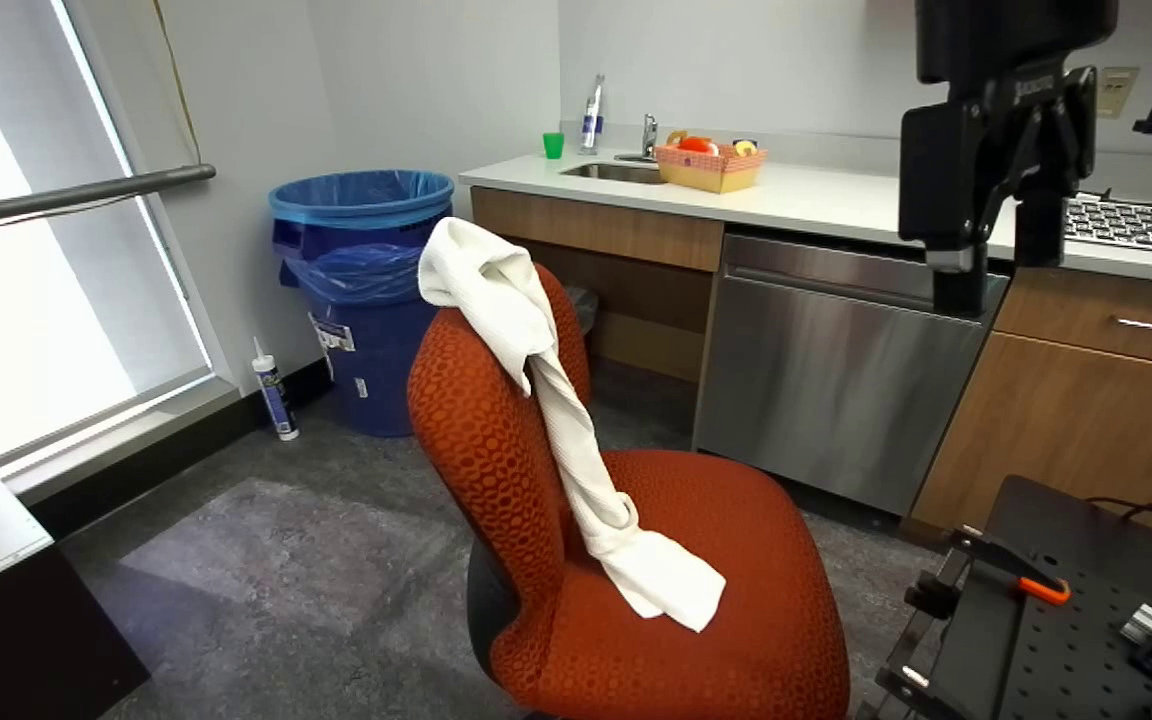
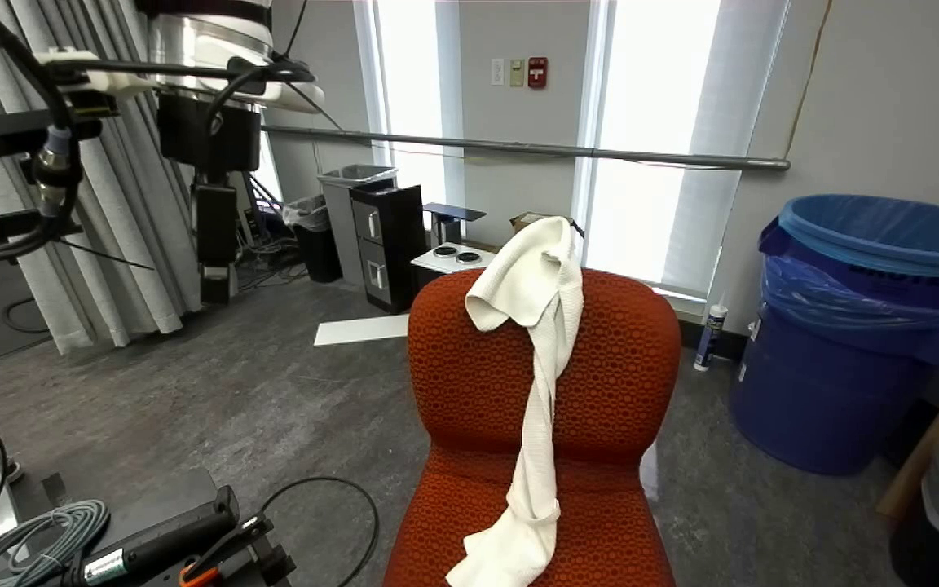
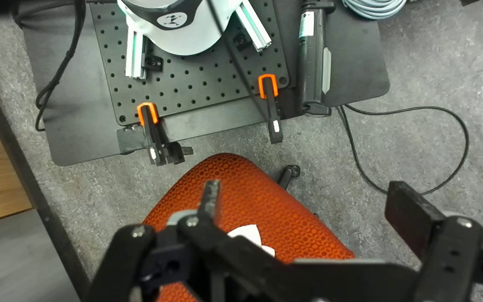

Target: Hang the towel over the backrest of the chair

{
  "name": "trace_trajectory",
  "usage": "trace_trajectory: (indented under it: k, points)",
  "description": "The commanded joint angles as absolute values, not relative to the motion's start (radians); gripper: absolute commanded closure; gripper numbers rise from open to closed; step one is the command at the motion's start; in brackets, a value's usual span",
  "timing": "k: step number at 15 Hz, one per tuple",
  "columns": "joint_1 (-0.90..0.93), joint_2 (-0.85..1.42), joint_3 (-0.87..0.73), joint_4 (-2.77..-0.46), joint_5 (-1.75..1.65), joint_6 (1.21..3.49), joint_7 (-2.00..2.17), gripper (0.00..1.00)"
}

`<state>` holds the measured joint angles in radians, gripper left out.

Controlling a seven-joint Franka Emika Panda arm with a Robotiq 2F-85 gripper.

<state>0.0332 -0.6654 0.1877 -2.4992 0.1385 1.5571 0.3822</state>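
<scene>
"One round, deep-blue plastic bin [image 1: 376, 370] stands toward the left in an exterior view, its translucent blue plastic liner [image 1: 361, 275] turned down over the rim. Why?"

"Probably so it cannot slump. Next comes the padded orange-red fabric office chair [image 1: 676, 500], with a rounded, patterned fabric backrest [image 1: 466, 400], and over it hangs the long, narrow, cream-white ribbed towel [image 1: 571, 425]."

"What holds it there?"

"Its folded upper end sits over the top edge, a twisted strip runs down the front, and the lower end lies on the padded seat [image 1: 736, 630]. The seat likely takes some weight, and the backrest's textured fabric should grip. How much hangs behind cannot be told."

"So the task looks done?"

"It seems so, though most visible cloth lies in front, and a knock might drag it off."

"And the hand?"

"Further right, the black, two-fingered gripper [image 1: 1001, 265] hangs well apart from the towel. Its fingers [image 1: 1041, 225] are spread wide with nothing between them; the wrist view agrees. The chair bears the cloth, so presumably there is nothing for it to grasp."

"Beyond that?"

"A slim, orange-tipped black clamp [image 1: 1014, 568] sits at the edge of a black perforated plate [image 1: 1096, 640], likely to stop it shifting."
</scene>
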Motion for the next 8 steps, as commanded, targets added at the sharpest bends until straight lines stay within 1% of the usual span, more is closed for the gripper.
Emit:
trace_trajectory:
  k: [1, 8]
  points:
    - [0.008, -0.655, 0.177, -2.518, 0.099, 1.618, 0.371, 0.00]
    - [-0.051, -0.556, 0.143, -2.552, -0.043, 1.854, 0.377, 0.00]
